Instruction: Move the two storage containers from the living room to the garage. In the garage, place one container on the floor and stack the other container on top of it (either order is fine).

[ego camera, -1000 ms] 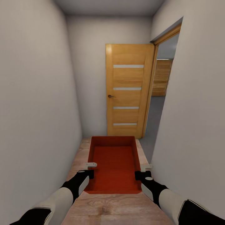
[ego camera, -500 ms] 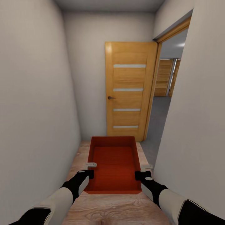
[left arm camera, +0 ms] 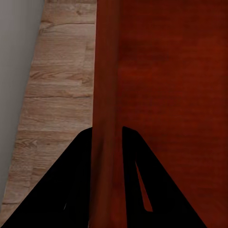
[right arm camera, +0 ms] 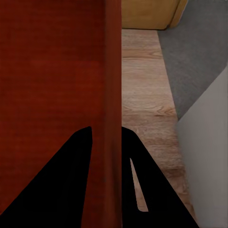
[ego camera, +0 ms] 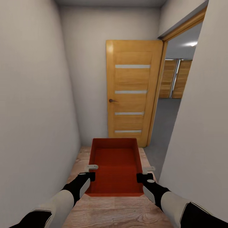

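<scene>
**Container carried down a narrow corridor toward an open doorway**

Between two plain grey-white walls, in a tight corridor with a light wood plank floor, the robot holds one orange-red storage container out in front of its trunk, lengthwise, open top up. No writing, label or brand mark can be read on the container, the walls or the door.

The left gripper pinches the container's left long wall near the end closest to the robot; the left wrist view shows that wall running up between the two dark fingers, one outside and one inside the bin, jaws closed onto it. The right gripper does the same on the right long wall, with its fingers pressed on either side of it.

Ahead, at the corridor's end, stands a wooden door with four pale horizontal slits and a dark handle on its left edge. Beside it on the right, a wood-framed opening gives onto a room with a grey floor and plank-panelled wooden surfaces at the back.

Room is tight: the left wall and the right wall stand close to each arm, and the right wall's corner edge sits just beside the right gripper. Open floor lies between the container's far end and the door, and the plank floor meets the grey floor at the opening.
</scene>
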